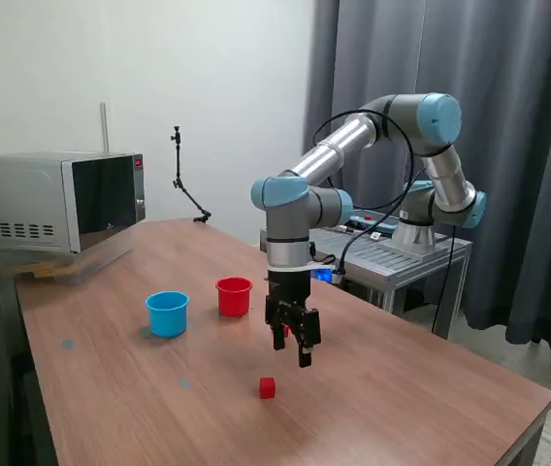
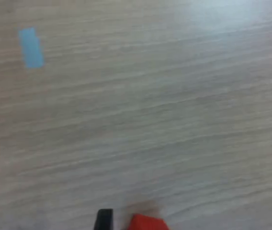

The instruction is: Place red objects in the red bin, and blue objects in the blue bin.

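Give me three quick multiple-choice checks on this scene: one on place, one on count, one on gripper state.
1. Where does the small solid red cube in plain sight lie?
A. Inside the round red plastic cup
B. On the bare wooden table, nearer the exterior camera than both cups
C. On top of the microwave

2. How many plastic cups stand on the table?
A. One
B. Two
C. Three

3. How is the two-finger gripper?
A. Open
B. Shut on the light blue plastic cup
C. Shut on the red cup

Answers:
1 B: the red cube sits on the table, in front of the cups.
2 B: only the red cup and the light blue cup show.
3 A: the gripper hangs clear of both cups, and the wrist view shows its fingers wide apart.
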You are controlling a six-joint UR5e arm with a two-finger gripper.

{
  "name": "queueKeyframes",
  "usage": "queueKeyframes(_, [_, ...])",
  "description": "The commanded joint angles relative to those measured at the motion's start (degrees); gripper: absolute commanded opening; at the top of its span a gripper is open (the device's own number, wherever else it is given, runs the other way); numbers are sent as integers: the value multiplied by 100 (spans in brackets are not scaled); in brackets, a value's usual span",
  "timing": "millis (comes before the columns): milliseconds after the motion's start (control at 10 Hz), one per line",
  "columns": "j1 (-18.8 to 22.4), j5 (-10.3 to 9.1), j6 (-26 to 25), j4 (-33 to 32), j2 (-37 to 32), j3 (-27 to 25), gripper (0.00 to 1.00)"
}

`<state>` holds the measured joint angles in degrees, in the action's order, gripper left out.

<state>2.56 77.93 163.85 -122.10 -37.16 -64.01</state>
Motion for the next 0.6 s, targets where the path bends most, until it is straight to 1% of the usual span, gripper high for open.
queueKeyframes(0, [86,46,-116,10,190,318,100])
queueKeyframes(100, [78,143,-203,71,400,537,100])
queueKeyframes(300, [86,817,-257,90,543,706,100])
queueKeyframes(400, [78,1047,-266,124,543,758,100])
queueKeyframes(500, [69,1441,-309,325,560,785,100])
